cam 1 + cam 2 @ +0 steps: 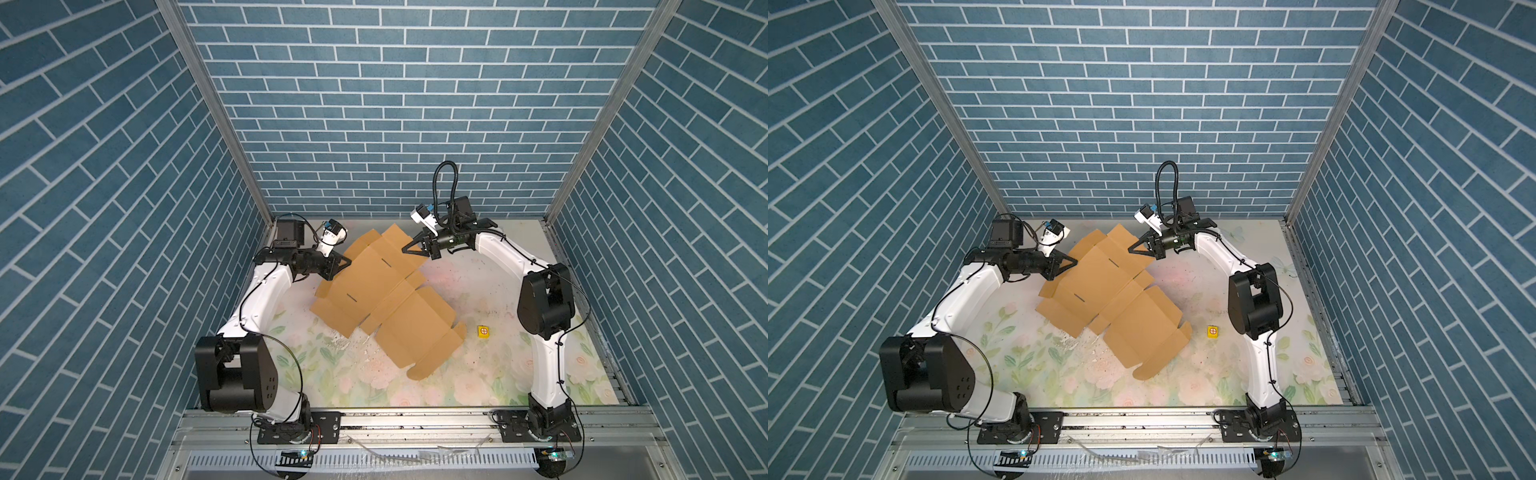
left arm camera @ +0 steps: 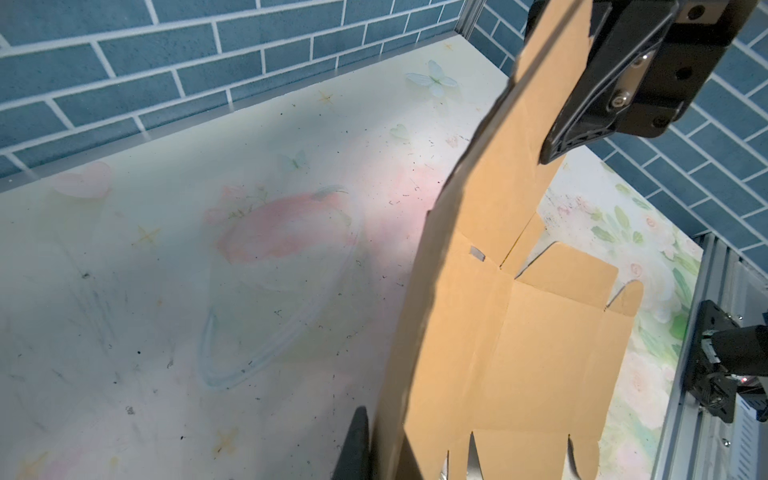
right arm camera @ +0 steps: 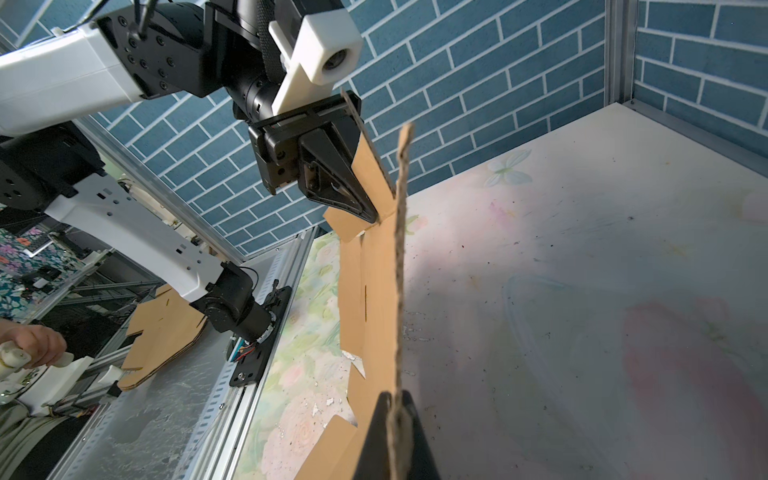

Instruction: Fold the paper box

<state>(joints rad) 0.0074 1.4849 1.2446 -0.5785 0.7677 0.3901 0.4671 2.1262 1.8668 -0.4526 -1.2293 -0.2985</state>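
Note:
The paper box (image 1: 386, 299) (image 1: 1113, 299) is a brown die-cut cardboard sheet, unfolded, running diagonally from the back middle to the front right of the flowered mat. Its back end is lifted off the mat between both grippers. My left gripper (image 1: 347, 262) (image 1: 1073, 262) is shut on the sheet's left back edge; in the left wrist view a dark finger (image 2: 358, 444) shows on each side of the cardboard (image 2: 519, 332). My right gripper (image 1: 405, 249) (image 1: 1131, 250) (image 3: 397, 395) is shut on the right back edge, with the cardboard (image 3: 374, 291) between its fingers.
A tiny yellow cube (image 1: 483, 331) (image 1: 1212, 331) with a red crossed circle sits right of the box. White crumbs (image 1: 345, 343) lie by the box's front left edge. Blue brick walls close three sides and a metal rail (image 1: 415, 419) the front. Spare cardboard blanks (image 3: 166, 328) lie outside.

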